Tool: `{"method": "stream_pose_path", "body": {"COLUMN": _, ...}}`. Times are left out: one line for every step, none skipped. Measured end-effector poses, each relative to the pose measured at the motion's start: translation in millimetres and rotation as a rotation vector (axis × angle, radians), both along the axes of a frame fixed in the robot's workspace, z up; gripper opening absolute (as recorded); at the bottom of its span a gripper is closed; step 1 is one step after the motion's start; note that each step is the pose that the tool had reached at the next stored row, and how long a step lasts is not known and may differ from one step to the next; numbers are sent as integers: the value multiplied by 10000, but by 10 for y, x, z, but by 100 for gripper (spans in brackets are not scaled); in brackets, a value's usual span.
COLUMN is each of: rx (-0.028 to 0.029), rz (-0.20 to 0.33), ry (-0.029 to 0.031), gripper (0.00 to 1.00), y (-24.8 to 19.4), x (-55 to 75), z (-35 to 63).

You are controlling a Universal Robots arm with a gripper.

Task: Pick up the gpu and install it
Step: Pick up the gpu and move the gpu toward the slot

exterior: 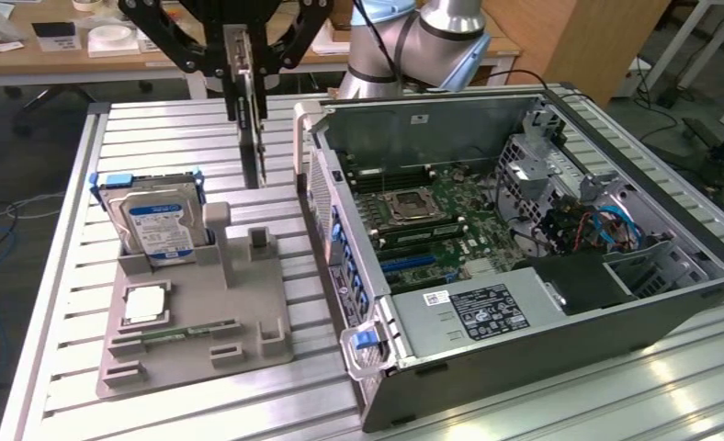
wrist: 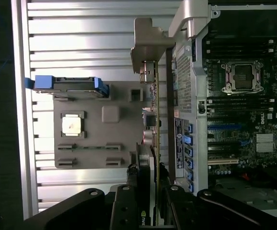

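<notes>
Holding the gpu point(exterior: 252, 129) clamped upright, the gripper point(exterior: 242, 72) hangs above the table, at the exterior view's left of the open computer case point(exterior: 582, 340). Pickup is done; the card is not yet installed.

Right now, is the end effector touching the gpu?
Touching. In the exterior view the end effector is shut on the top edge of the gpu, which hangs upright from it.
</notes>
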State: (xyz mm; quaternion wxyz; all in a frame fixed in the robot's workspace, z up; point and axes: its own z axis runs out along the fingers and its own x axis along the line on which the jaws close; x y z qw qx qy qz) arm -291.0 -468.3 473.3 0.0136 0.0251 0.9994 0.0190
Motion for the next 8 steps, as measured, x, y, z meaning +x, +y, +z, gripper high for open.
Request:
{"method": "stream_pose_path", "body": {"rx": -1, "rz": 0, "ry": 1, "gripper": 27, "y": 0, "x": 18, "z": 0}}
{"method": "stream_pose_path", "body": {"rx": 0, "rz": -1, "ry": 0, "gripper": 27, "y": 0, "x": 39, "z": 0}}
{"method": "stream_pose_path", "body": {"rx": 0, "rz": -1, "ry": 0, "gripper": 27, "y": 0, "x": 61, "z": 0}}
{"method": "stream_pose_path", "body": {"rx": 0, "rz": -1, "ry": 0, "gripper": 27, "y": 0, "x": 85, "z": -1}}
{"method": "stream_pose_path", "body": {"rx": 0, "rz": -1, "ry": 0, "gripper": 27, "y": 0, "x": 105, "z": -1}}
{"method": "stream_pose_path", "body": {"rx": 0, "rz": -1, "ry": 0, "gripper": 27, "y": 0, "x": 128, "z": -1}}
{"method": "stream_pose_path", "body": {"rx": 0, "rz": -1, "ry": 0, "gripper": 27, "y": 0, "x": 154, "z": -1}}
{"method": "stream_pose_path", "body": {"rx": 0, "rz": -1, "ry": 0, "gripper": 27, "y": 0, "x": 182, "z": -1}}
